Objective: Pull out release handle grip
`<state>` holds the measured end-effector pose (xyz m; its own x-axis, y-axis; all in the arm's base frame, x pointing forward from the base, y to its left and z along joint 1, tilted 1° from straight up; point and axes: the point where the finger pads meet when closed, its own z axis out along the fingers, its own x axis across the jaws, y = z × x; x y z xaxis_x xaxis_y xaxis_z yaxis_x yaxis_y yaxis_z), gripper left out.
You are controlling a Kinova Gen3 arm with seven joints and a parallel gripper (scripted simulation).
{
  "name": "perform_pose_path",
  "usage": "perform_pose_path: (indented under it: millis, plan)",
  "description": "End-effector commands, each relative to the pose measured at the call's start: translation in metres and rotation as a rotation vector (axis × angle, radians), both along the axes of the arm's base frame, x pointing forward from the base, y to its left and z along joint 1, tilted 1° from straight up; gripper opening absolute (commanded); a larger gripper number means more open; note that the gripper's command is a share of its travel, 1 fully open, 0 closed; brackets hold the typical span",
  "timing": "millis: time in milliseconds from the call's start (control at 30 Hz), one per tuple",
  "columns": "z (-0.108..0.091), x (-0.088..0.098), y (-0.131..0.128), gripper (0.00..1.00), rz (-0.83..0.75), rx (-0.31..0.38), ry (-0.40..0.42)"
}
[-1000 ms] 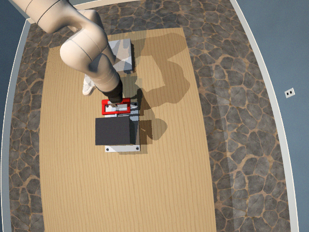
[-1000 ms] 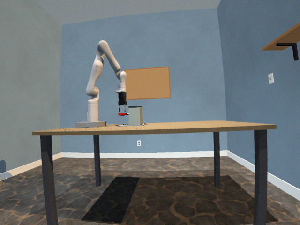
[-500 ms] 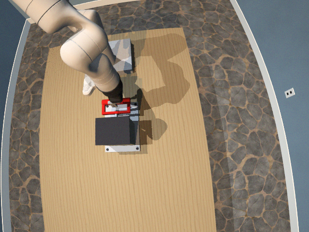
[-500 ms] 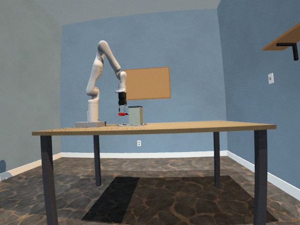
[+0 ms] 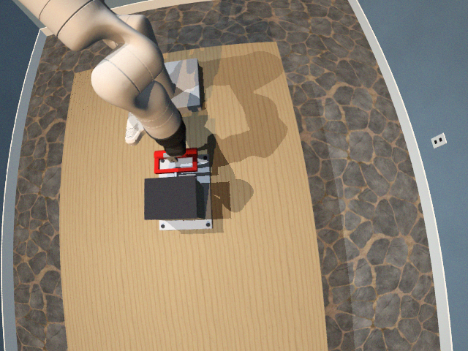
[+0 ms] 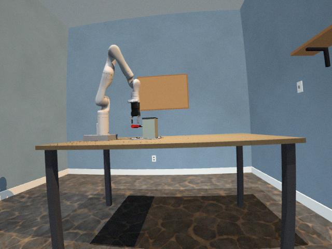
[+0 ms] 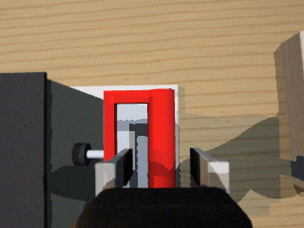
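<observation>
Two fingers spread wide, end effector point(image 7: 161, 172) empty, straddling red grip point(image 7: 161, 138)

I am working over a wooden table point(image 5: 113, 283). My grey base plate point(image 5: 189, 68) is lying near its far edge. A light mounting plate point(image 5: 185, 225) is resting toward the middle, carrying the dark housing point(image 5: 170, 198). The near edge is lying well apart from both.

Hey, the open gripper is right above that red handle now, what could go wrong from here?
1. The gripper stands open around the red grip's bar, holding nothing; closing too high might pinch only its top and slip.
2. The dark housing is close beside one finger; drifting that way may bump it.
</observation>
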<state>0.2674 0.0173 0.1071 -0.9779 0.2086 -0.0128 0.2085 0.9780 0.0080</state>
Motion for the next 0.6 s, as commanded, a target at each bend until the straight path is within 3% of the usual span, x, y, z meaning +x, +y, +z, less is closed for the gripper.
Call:
perform_pose_path:
  millis: [0,567]
  plan:
    - [-0.0010,-0.0001,-0.0006,0.98,-0.005,0.000,-0.002]
    - [-0.0010,-0.0006,-0.0021,0.98,-0.005,0.000,-0.002]
